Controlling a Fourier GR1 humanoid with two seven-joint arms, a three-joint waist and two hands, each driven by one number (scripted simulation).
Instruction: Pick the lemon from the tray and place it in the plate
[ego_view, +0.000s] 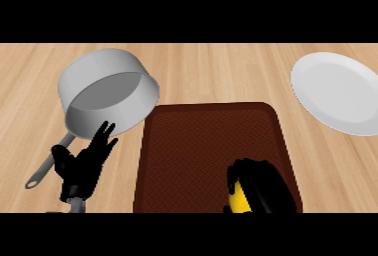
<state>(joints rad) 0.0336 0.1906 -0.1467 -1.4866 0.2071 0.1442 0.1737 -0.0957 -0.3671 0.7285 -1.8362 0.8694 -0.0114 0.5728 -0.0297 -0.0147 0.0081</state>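
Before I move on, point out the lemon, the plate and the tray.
lemon (238, 201), head view, yellow side showing under the right hand.
plate (341, 92), head view, bare white middle.
tray (196, 150), head view, bare brown floor.

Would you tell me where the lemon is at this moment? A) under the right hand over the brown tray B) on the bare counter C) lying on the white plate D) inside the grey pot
A: the lemon shows yellow beneath the right hand curled round it over the tray.

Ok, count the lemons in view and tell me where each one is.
1. The lemon is at the tray's near right corner, largely covered by the right hand curled over it. More could be hidden beneath that hand.
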